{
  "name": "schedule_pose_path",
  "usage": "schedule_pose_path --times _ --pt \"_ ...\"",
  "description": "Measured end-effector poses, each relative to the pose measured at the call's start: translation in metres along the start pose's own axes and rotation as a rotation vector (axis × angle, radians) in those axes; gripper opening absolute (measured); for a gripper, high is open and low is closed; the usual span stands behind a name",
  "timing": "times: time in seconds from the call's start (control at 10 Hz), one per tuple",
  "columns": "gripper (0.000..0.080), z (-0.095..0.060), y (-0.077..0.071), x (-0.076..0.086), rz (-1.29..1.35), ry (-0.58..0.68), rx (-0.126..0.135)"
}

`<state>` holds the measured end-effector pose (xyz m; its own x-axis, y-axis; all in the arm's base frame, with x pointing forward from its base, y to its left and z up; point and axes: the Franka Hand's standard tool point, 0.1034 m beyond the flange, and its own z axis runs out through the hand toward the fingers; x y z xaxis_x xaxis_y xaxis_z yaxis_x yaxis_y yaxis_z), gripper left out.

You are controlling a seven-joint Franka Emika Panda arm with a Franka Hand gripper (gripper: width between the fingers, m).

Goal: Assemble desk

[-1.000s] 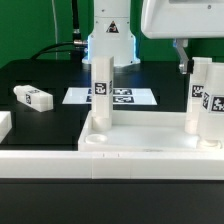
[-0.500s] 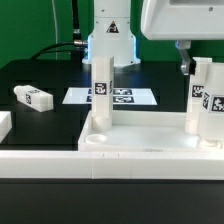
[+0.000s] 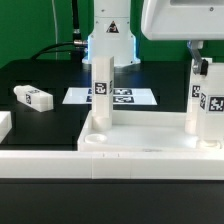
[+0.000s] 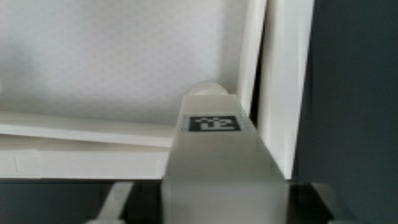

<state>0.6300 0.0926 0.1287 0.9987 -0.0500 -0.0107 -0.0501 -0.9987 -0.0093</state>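
Observation:
The white desk tabletop point(image 3: 145, 137) lies flat near the front of the exterior view. Three white square legs with tags stand upright in it: one at its left corner point(image 3: 101, 95) and two at its right side point(image 3: 203, 108). My gripper point(image 3: 199, 63) sits over the top of one of the right legs. In the wrist view the leg point(image 4: 217, 150) runs up between my fingers, and the gripper point(image 4: 228, 205) is closed on it. The tabletop point(image 4: 107, 60) shows behind. A fourth leg point(image 3: 33, 97) lies loose on the black table at the exterior view's left.
The marker board point(image 3: 132, 98) lies flat behind the tabletop, in front of the robot base point(image 3: 108, 40). A long white rail point(image 3: 40, 163) runs along the front edge. Another white part point(image 3: 4, 125) pokes in at the exterior view's left edge.
My gripper has closed on the top of one of the right legs. That leg has shifted slightly left; the other legs and tabletop have not moved.

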Motion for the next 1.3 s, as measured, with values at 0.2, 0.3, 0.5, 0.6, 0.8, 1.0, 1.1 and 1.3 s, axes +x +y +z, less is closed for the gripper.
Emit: schedule_pose_path --times 0.2,0.3,0.5,0.6,0.8,1.0,1.1,1.3 --pt "0.0288 0.0000 0.0002 0.0001 0.026 0.000 0.001" --pt "0.0288 0.0001 0.0001 0.0000 0.125 0.000 0.001" --pt "0.0289 0.0002 0.0000 0.0000 0.262 0.000 0.001" --pt "0.0289 0.0002 0.0001 0.0000 0.336 0.000 0.002" --pt "0.0290 0.0009 0.0017 0.0007 0.527 0.009 0.008" --pt "0.0290 0.0013 0.0001 0.0003 0.735 0.036 0.023" --pt "0.0290 0.0016 -0.0001 0.0004 0.860 0.041 0.045" --pt "0.0290 0.0017 0.0000 0.0010 1.026 0.041 0.068"
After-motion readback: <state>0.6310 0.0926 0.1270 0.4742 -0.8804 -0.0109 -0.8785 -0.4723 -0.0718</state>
